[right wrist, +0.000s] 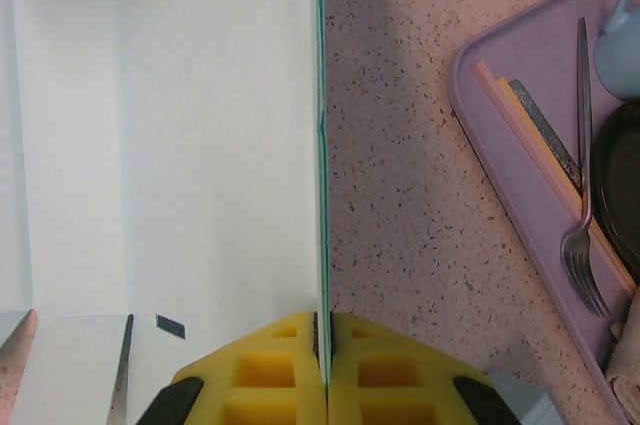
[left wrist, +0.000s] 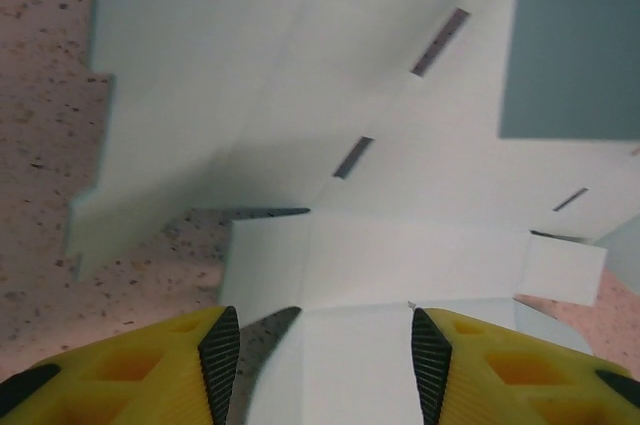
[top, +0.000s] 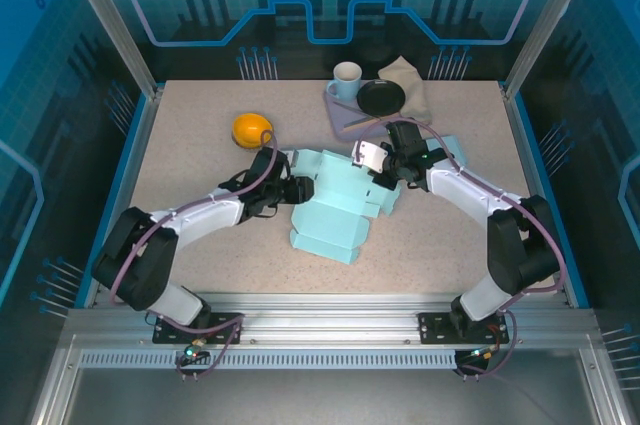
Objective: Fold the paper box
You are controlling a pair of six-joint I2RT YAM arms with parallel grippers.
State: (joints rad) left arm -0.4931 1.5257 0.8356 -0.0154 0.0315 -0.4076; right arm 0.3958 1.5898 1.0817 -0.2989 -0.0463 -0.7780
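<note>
Box [top: 335,200]: pale blue, white inside, partly folded, lying mid-bench [top: 200,235].
Left pincer [top: 298,190]: at box's left edge; released, fingers [left wrist: 218,355] apart, straddling a white flap.
Right pincer [right wrist: 322,330]: at box's far right corner; clenched on an upright box wall, thin edge pinched between yellow fingers.
Tray [top: 340,123]: just beyond box; carrying mug [top: 346,80], plate [top: 381,97], fork [right wrist: 583,195].
Bowl [top: 252,130]: orange, beyond box's left corner, apart.
Cloth [top: 408,73]: beyond box, behind plate.
</note>
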